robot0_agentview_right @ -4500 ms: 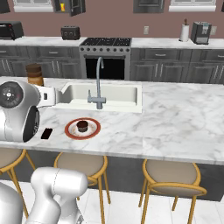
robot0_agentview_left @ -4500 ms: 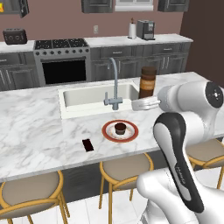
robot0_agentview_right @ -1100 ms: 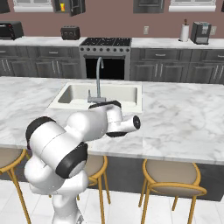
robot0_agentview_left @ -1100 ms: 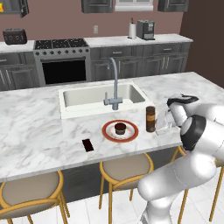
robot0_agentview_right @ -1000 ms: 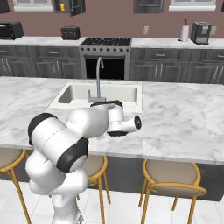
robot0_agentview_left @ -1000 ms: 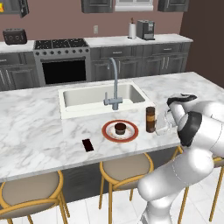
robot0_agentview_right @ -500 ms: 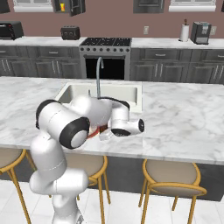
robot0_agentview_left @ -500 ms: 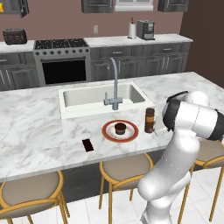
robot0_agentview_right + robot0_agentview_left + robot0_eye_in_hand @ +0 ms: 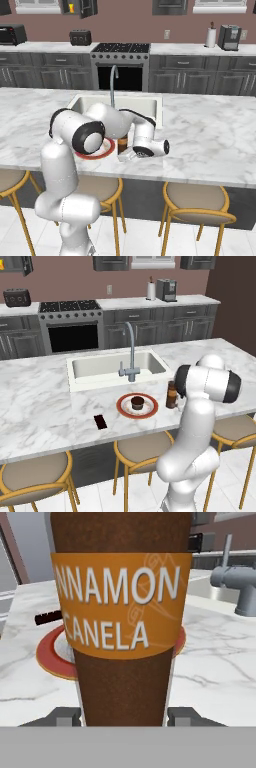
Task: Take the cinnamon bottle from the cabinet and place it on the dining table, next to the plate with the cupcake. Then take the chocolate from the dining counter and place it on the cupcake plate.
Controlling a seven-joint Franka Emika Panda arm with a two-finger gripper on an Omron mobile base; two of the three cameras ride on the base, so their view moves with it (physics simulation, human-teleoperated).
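Note:
The brown cinnamon bottle with an orange label stands upright just right of the red-rimmed plate that holds the cupcake. In the hand view the bottle sits between my two fingertips, which press against its sides; my gripper is shut on it. From the right base view the gripper reaches low over the counter at the bottle. The dark chocolate bar lies flat on the marble, left of the plate and nearer the front edge.
The sink basin and its faucet are behind the plate. Stools line the counter's front edge. My bent arm hangs over the counter's right part. The marble island stretches left.
The bottle came down from above the sink's right side to the counter beside the plate. Over the last second the elbow rose and the bottle sank slightly.

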